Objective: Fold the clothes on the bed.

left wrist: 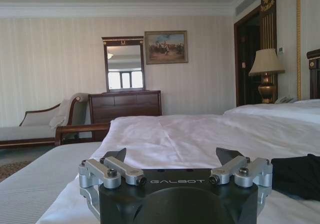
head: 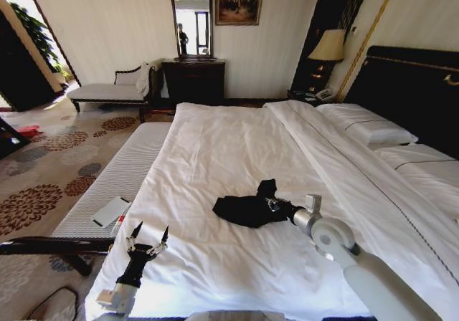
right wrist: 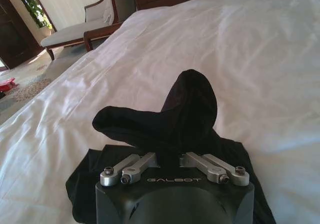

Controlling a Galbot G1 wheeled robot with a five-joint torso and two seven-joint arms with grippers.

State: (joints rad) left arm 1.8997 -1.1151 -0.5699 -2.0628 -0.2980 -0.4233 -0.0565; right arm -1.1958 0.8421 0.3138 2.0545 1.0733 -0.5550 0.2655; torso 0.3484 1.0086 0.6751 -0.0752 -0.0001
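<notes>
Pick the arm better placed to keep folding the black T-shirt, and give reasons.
Right. The right hand is already on the bunched black T-shirt mid-bed, fabric between its fingers. The left hand hovers open near the bed's edge, apart from the shirt.

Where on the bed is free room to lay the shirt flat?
Bare duvet spreads beyond the black T-shirt toward the far edge. Crowded spots: the right gripper at the shirt, the open left gripper near the front corner.

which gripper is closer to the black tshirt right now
Right. The right gripper is at the black T-shirt, fingers buried in bunched fabric. The left gripper hovers open, apart from it near the duvet's left edge.
</notes>
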